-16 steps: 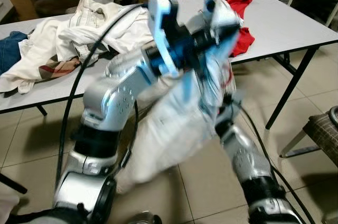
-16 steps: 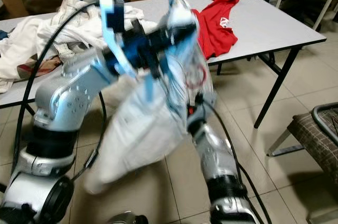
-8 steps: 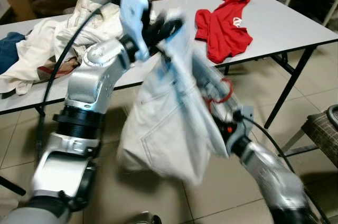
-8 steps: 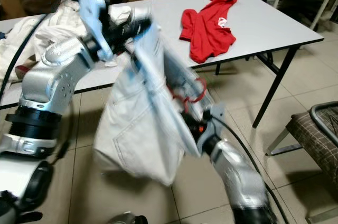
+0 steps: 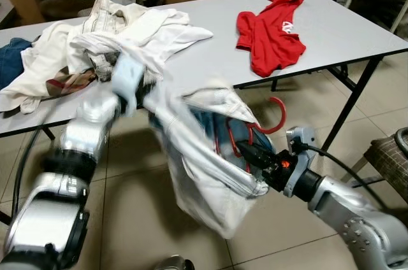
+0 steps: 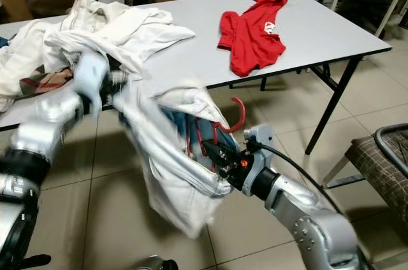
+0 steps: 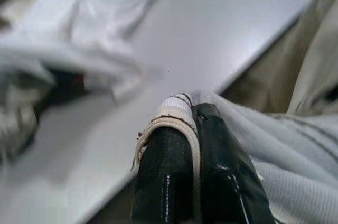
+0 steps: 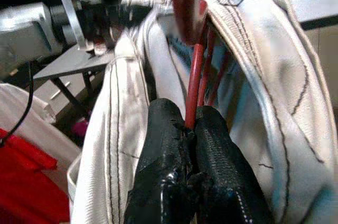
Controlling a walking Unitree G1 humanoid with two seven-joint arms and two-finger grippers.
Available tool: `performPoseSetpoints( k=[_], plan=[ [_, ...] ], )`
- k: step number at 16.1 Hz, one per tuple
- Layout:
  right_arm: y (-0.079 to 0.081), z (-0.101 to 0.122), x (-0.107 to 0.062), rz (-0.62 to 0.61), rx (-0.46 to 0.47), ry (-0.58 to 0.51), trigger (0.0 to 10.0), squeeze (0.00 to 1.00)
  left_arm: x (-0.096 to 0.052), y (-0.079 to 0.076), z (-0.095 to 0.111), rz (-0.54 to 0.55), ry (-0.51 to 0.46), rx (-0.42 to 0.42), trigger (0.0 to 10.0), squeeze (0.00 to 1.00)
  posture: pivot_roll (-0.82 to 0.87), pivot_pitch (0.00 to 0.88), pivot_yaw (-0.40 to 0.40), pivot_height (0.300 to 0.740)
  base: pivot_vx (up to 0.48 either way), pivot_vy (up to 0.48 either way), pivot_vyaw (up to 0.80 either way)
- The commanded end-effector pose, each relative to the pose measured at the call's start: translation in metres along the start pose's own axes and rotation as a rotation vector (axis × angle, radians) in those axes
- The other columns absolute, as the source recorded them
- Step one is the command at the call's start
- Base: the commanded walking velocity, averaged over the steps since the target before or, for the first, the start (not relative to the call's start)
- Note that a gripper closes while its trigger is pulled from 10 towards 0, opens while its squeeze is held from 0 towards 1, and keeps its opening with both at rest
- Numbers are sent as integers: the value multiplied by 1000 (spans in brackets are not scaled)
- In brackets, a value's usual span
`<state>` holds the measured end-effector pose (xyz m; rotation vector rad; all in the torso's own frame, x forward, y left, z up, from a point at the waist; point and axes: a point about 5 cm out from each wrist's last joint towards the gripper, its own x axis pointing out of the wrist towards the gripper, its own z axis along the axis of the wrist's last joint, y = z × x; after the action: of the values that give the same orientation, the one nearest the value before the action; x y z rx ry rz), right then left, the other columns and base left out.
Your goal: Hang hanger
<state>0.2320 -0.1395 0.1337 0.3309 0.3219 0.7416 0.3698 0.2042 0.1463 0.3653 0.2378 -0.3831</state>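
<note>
We have the red hanger point(image 5: 254, 131) pinched in our right gripper point(image 8: 194, 124), the two black fingers closed on its thin wires just below the hook, which curls up free toward the near edge of the white table point(image 5: 357, 25). The hanger sits inside the waistband of a pair of white trousers point(image 5: 204, 168), which droop below it over the tiled floor, near us and in front of the table. Our left gripper point(image 7: 191, 129) is clamped shut on a fold of the waistband, on the left side, and that arm looks blurred, so we judge it is in motion. The main risk, as we see it, is the garment sliding off: the hanger looks tilted inside the waistband, and if our left gripper lets go or pulls too hard the trousers could slip off one end and drop to the floor. The wires are thin and could also twist in our right gripper's grip. We see no rail in these views, so the hook may have a long way to travel. The pile of pale clothes point(image 5: 108, 34) and the red shirt point(image 5: 271, 31) lie well apart on the table, out of the way.
</note>
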Motion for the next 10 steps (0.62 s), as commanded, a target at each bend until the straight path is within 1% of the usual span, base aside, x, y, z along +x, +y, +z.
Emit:
performPoseSetpoints(
  k=[1, 3, 4, 5, 6, 7, 8, 10],
  plan=[
    [0, 22, -10, -5, -39, -69, 10000, 0, -13, 25, -16, 116, 75, 37, 0, 0, -120, 0, 103, 740, 0, 0, 0],
    [8, 33, -13, 42, -54, -85, 10000, 0, -17, 18, -44, 83, 174, 62, 0, 0, -124, 0, 100, 740, 0, 0, 0],
    [11, 37, -14, 63, -59, -87, 10000, 0, -19, 11, -61, 54, 229, 77, 0, 0, -127, 0, 98, 740, 0, 0, 0],
    [12, 39, -15, 69, -58, -88, 10000, 0, -19, 7, -67, 42, 245, 76, 0, 0, -127, 0, 98, 740, 0, 0, 0],
    [13, 41, -15, 71, -55, -88, 10000, 0, -21, -2, -81, 15, 283, 80, 0, 0, -133, 0, 97, 740, 0, 0, 0],
    [13, 44, -17, 70, -50, -84, 10000, 0, -24, -14, -97, -8, 321, 69, 0, 0, -142, 0, 95, 740, 0, 0, 0],
    [15, 46, -17, 74, -51, -83, 10000, 0, -26, -24, -108, -27, 339, 56, 0, 0, -149, 0, 93, 740, 0, 0, 0],
    [15, 48, -17, 76, -51, -81, 10000, 0, -27, -33, -116, -56, 344, 42, 0, 0, -154, 0, 90, 740, 0, 0, 0]
  ],
)
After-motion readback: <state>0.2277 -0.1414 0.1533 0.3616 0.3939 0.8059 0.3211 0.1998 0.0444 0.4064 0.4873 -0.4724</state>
